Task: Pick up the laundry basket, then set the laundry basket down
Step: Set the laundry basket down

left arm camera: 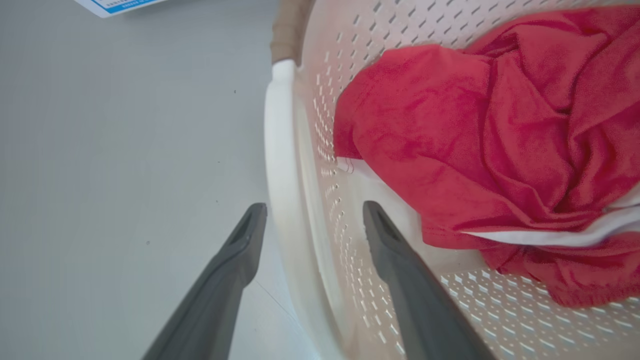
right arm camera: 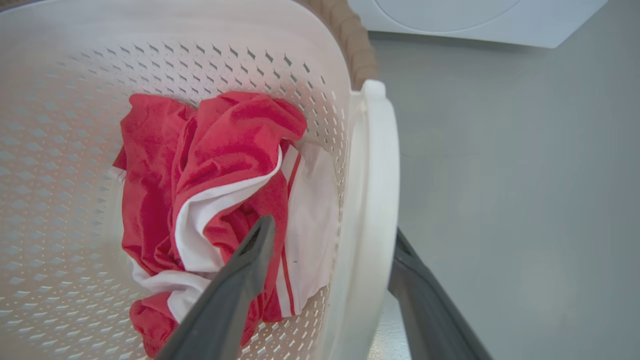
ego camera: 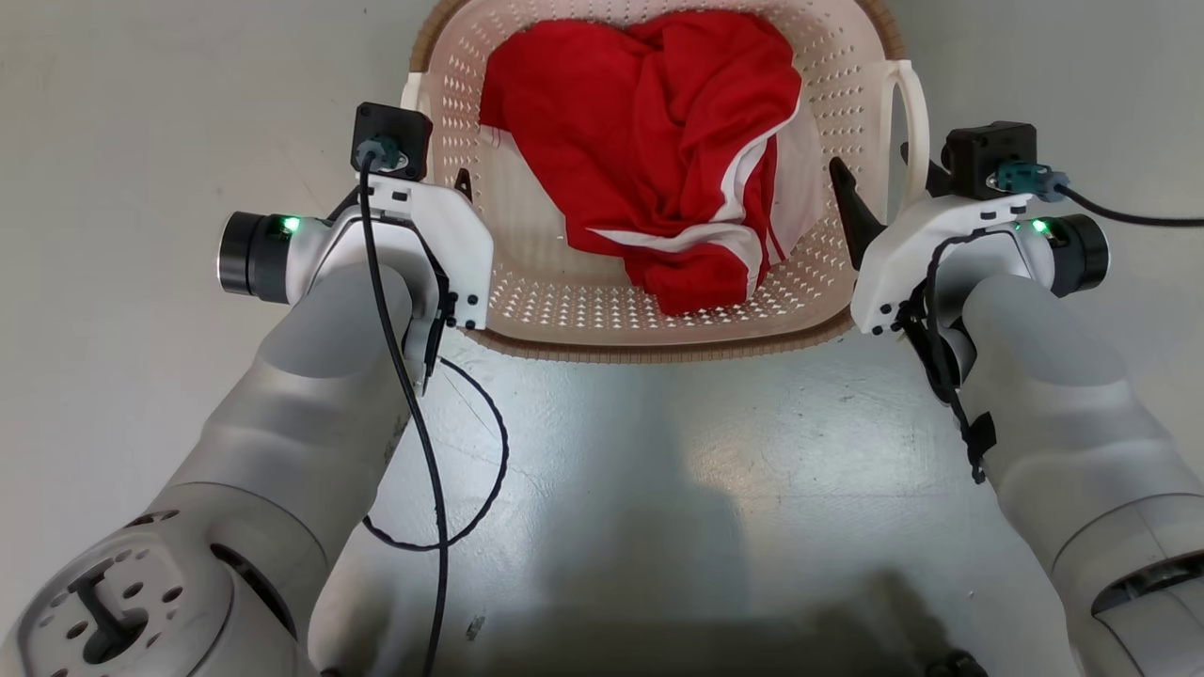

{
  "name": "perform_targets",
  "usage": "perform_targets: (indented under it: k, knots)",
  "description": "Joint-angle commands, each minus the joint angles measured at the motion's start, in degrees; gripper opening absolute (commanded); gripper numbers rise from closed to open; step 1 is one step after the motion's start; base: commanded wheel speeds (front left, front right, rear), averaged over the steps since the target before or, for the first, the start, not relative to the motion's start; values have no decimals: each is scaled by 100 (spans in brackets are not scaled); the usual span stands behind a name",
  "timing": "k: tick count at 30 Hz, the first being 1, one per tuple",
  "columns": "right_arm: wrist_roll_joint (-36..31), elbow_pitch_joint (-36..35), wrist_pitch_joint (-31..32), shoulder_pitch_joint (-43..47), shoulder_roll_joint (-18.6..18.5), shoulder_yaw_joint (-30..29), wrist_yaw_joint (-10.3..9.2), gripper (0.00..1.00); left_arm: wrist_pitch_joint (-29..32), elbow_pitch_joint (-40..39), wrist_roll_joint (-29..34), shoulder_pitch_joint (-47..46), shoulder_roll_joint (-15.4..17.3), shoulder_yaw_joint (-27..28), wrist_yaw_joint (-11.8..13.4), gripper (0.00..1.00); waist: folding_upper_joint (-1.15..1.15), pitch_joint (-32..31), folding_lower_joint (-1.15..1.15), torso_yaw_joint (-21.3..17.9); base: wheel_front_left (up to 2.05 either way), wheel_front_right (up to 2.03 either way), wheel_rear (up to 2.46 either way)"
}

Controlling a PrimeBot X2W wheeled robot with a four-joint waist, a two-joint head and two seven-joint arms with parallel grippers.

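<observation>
The laundry basket [ego camera: 658,350] sits on the grey floor [ego camera: 658,451] in the top middle of the head picture. A red cloth [ego camera: 658,141] with white stripes lies crumpled inside it.

My left claw [left arm camera: 314,207] is open. In the left wrist picture one finger is on the floor side and the other is inside the basket, with the left white handle [left arm camera: 280,165] running up between them. The fingers are not pinching it.

My right claw [right arm camera: 332,227] is open too. In the right wrist picture one finger is over the red cloth, and the other pokes out from behind the right white handle [right arm camera: 375,190] on the floor side.

I think I am at the very first step, getting a hold before the lift. Next, both claws need to squeeze shut on their handles. Then both arms should go up together at the same speed, so the basket stays flat and the cloth stays in
</observation>
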Motion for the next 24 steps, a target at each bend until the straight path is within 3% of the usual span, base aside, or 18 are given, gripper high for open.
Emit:
perform_targets:
  k: [1,10,16,24]
  knots:
    - [8,-27,-158,149,131,37,36,100,-72,0,-78,-51,95,76,79,100,0,-57,0,-2,0,0,0]
    - [-185,-17,-476,210,131,-183,36,100,-412,2,-316,277,107,286,52,100,0,-592,0,-61,0,0,0]
    - [-541,8,-517,245,131,-514,36,100,-633,4,-392,427,152,415,177,100,0,-984,0,-88,0,0,0]
    - [-985,-429,-522,733,131,-924,36,100,-778,-81,-324,694,179,587,208,100,0,-1811,0,-120,0,0,0]
